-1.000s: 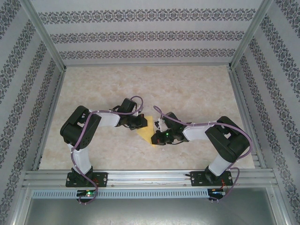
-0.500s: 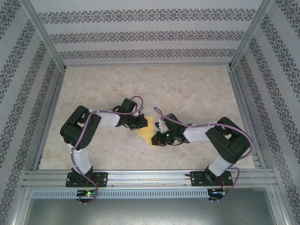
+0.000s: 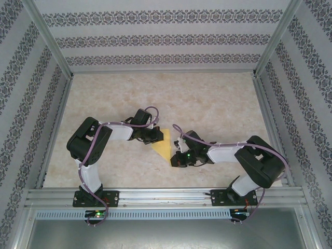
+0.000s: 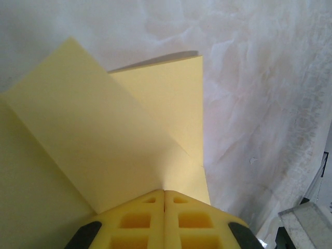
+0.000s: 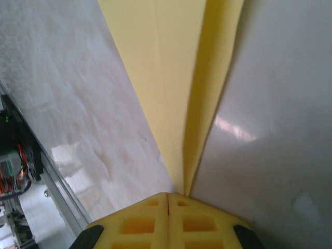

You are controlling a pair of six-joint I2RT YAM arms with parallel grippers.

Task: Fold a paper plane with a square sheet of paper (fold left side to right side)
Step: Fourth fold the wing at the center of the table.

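Pressing a fold looks like the job right now. The square sheet of paper (image 3: 162, 145) lies on the marbled table (image 3: 218, 104) midway between the two arms, already creased into a yellow triangle. The left gripper (image 4: 165, 193) has its yellow pads shut tight together, tips right at the corner where two folded flaps meet. Whether a layer is nipped between the pads or only pinned under them, I can't tell. Same story for the right gripper (image 5: 167, 195): pads closed, nose at the narrow end of a raised ridge of paper.

To do this well, I'd say one gripper should anchor its corner while the other runs low along the ridge, pushing down rather than sideways. This paper is thin and will skate on that smooth top. The flap edges need to line up before any crease is set hard, because a crooked one will carry into every later fold.

From above, the long straight edge runs far-to-near on the triangle's right side. The narrowest point aims at the near edge, towards the right gripper, with the broad corner under the left one.
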